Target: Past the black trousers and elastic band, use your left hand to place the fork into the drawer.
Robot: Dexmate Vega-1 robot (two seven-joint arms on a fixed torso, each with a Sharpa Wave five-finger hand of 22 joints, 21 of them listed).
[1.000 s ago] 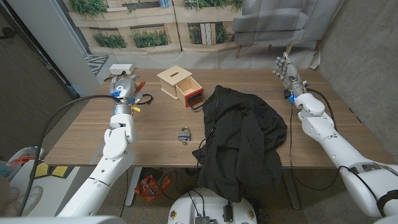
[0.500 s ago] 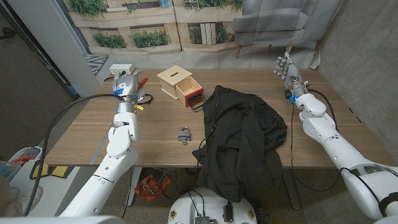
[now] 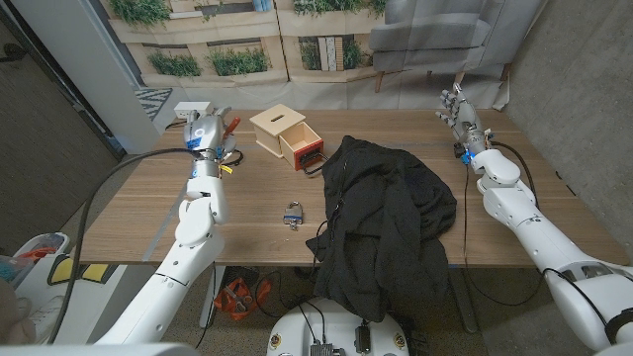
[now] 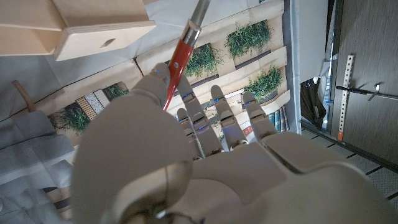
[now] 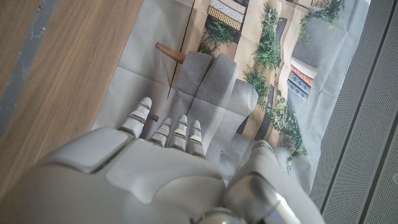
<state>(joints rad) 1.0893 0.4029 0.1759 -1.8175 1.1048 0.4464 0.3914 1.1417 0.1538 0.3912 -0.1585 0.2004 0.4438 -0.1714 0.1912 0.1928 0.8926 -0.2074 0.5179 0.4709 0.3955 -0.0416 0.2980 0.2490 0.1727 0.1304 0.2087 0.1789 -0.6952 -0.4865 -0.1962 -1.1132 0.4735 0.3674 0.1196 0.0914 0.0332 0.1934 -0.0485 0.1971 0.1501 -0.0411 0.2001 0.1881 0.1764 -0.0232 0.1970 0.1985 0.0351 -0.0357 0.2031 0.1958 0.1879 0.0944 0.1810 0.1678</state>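
Note:
My left hand (image 3: pixel 205 131) is raised over the table's far left and grips a red-handled fork (image 3: pixel 228 124), whose handle points toward the wooden box (image 3: pixel 277 127). In the left wrist view the fork (image 4: pixel 178 56) sticks out past my fingers (image 4: pixel 205 121) toward the box (image 4: pixel 74 28). The box's drawer (image 3: pixel 302 146) stands pulled open. A black elastic band (image 3: pixel 234 155) lies on the table just beside my left hand. Black trousers (image 3: pixel 381 218) are heaped mid-table and hang over the near edge. My right hand (image 3: pixel 457 107) is held up at the far right, fingers apart, holding nothing.
A blue padlock (image 3: pixel 293 213) lies on the table left of the trousers. A white box (image 3: pixel 194 109) sits at the far left edge behind my left hand. Cables trail from the drawer and along the trousers.
My left hand has risen and moved a little to the right toward the wooden box, carrying the fork. The right hand has stayed put.

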